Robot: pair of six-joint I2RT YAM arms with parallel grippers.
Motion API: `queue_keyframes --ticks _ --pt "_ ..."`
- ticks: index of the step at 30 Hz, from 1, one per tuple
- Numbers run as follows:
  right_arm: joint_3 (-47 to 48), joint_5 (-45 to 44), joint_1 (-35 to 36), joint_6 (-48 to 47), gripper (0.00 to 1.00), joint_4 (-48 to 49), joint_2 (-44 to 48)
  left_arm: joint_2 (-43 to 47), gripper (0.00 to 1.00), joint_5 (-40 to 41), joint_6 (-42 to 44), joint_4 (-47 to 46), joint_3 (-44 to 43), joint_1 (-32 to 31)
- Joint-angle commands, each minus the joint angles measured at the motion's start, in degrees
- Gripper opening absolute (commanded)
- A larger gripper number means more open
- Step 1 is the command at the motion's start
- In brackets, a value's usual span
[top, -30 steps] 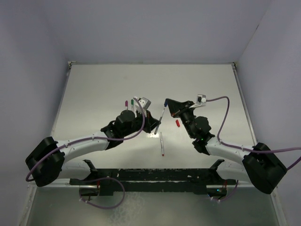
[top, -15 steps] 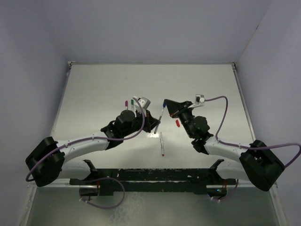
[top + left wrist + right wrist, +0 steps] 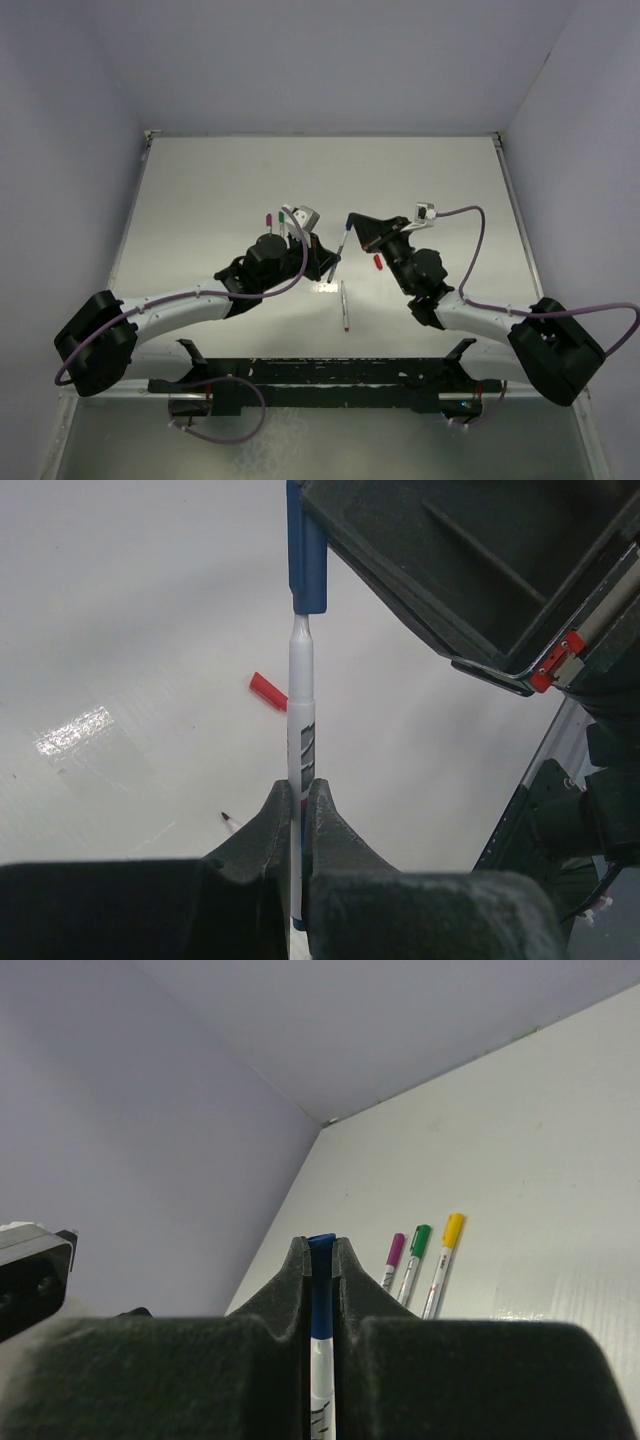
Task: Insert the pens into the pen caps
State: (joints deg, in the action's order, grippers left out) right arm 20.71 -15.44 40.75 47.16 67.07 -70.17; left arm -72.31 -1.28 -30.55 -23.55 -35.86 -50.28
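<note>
So, my left gripper is clamped on the blue pen mid-table, and my right gripper is pinching the blue cap over its tip. The red cap lies just to the right.

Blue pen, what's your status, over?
Left gripper shut on blue pen. Right gripper shut on blue cap, cap over the pen's tip. Red cap lies aside, not in the way.

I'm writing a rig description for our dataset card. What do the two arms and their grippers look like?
The left arm and right arm have white link shells and bulky black joint housings. A purple cable runs along each. The left gripper and right gripper have matte black, tapered fingers with a grainy surface.
</note>
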Motion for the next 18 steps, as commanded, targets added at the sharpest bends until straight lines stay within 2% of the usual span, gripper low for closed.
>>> queue_keyframes --ticks 1,18 --pt "-0.67 1.29 0.03 1.00 0.00 3.13 -0.64 0.89 0.00 1.06 0.16 -5.36 -0.85 0.23" --pt "1.76 9.79 0.14 1.25 0.00 3.41 -8.28 1.84 0.00 2.75 0.85 -7.07 -1.24 0.19"
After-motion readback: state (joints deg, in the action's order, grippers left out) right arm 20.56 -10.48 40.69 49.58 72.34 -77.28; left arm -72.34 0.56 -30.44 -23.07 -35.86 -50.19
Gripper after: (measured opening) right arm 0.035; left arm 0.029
